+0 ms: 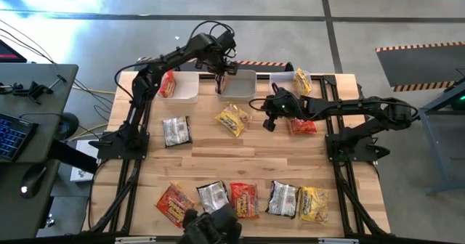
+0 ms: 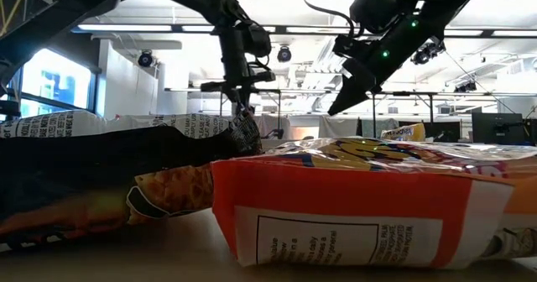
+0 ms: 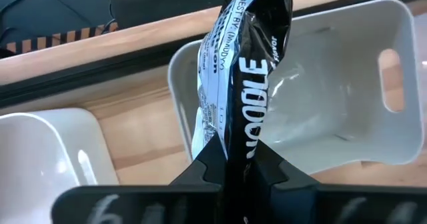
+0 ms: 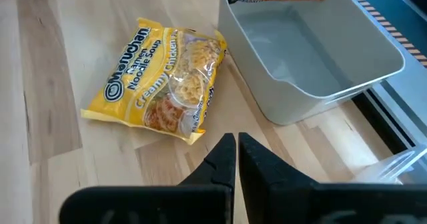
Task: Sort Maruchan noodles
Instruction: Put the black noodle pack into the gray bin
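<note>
Hanging over the middle bin [image 1: 243,84] at the far edge of the table [image 1: 240,168], the left gripper [image 1: 223,75] was clamped on a silver-and-dark packet [image 3: 243,77], which dangled upright from its fingers above the bin's open mouth. To the left of that bin sat another one [image 1: 185,90] with a red packet [image 1: 168,83] leaning inside it. A third bin [image 1: 285,80] stood to the right with a yellow packet [image 1: 302,80] propped at its end.

The right gripper [image 1: 269,123] hovered low near the table's centre, its fingers pressed together with nothing between them. Just beside it, toward the left arm, lay a yellow creamy chicken packet [image 1: 232,119] flat on the wood. On its other side a red packet [image 1: 302,126] lay partly under the right arm.

A silver packet [image 1: 176,131] rested alone on the left half of the table. Along the near edge ran a row of five more: a red one [image 1: 174,203], a silver one [image 1: 212,195], another red [image 1: 244,199], another silver [image 1: 282,198], and a yellow one [image 1: 314,204] at the right end.
</note>
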### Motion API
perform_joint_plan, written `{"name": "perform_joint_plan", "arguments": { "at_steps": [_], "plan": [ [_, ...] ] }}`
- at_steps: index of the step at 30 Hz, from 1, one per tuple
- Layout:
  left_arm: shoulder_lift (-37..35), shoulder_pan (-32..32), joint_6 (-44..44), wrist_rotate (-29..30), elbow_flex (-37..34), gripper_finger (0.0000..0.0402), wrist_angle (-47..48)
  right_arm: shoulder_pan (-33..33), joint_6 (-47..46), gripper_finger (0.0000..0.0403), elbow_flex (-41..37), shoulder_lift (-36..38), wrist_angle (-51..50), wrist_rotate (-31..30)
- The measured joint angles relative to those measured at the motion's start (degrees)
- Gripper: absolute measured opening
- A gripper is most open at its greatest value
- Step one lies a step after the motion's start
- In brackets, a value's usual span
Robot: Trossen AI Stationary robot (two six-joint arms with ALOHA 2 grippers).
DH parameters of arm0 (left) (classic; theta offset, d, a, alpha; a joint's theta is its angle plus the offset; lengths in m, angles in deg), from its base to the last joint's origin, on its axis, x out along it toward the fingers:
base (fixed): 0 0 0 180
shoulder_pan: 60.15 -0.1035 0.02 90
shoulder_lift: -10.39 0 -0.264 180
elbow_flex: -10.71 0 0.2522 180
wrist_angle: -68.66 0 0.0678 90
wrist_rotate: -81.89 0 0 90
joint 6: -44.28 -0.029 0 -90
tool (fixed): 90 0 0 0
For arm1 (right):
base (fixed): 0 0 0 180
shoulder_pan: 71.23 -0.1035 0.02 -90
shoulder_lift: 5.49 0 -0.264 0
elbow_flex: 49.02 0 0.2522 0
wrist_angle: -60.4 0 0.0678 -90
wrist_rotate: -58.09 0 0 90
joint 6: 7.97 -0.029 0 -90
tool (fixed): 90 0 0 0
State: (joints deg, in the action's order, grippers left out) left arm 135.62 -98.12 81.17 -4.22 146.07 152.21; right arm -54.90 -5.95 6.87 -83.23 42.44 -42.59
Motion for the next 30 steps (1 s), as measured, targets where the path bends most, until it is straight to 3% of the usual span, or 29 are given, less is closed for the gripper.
{"name": "perform_joint_plan", "arguments": {
  "at_steps": [13, 30],
  "plan": [
    [4.9, 0.5, 0.5, 1.0, 0.0, 0.0011, -0.7, -2.4, -0.6, 0.0000, 0.0, 0.0, -0.9, 0.0],
    [6.3, 0.6, -4.4, 4.2, 0.0, 0.0090, -0.9, -2.5, -0.1, 0.0000, 0.0, 0.0, -0.9, 0.0]
  ]
}}
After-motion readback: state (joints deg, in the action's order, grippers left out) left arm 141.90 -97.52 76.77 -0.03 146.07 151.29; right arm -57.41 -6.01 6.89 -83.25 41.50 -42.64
